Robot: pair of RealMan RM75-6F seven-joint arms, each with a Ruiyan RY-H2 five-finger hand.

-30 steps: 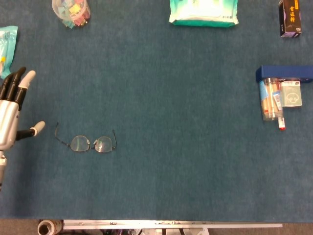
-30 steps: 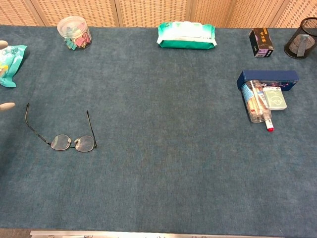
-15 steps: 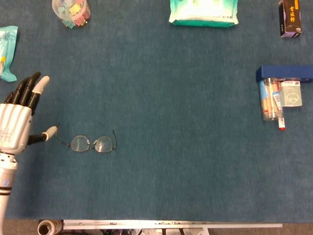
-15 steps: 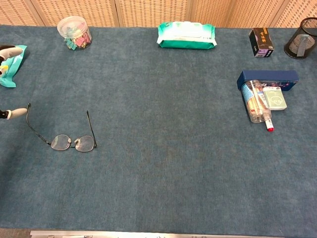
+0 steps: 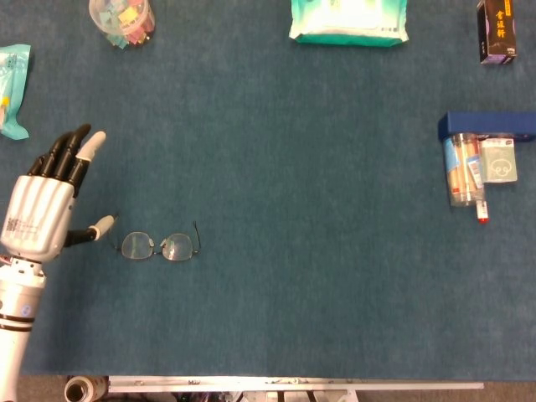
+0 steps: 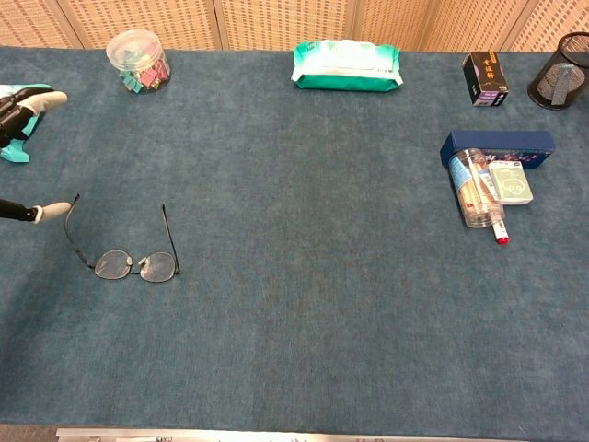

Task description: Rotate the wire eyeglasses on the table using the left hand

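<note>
The wire eyeglasses (image 5: 159, 245) lie on the blue table cloth at the left, lenses toward the front edge and temples pointing away; the chest view shows the eyeglasses (image 6: 136, 263) too. My left hand (image 5: 43, 209) hovers just left of them, palm down, fingers spread and holding nothing. Its thumb tip (image 5: 104, 224) sits at the end of the left temple; whether it touches is unclear. In the chest view only the fingertips (image 6: 48, 211) of the left hand show at the left edge. The right hand is out of both views.
At the back stand a clear jar of clips (image 5: 122, 20), a wet-wipes pack (image 5: 348, 22) and a small dark box (image 5: 497, 33). A teal packet (image 5: 13, 89) lies far left. A blue box (image 5: 487, 126) with a tube and card sits right. A mesh cup (image 6: 561, 83) stands back right.
My left hand has moved rightward toward the eyeglasses, its thumb reaching the left temple. That temple has swung a little to the right in the chest view.
</note>
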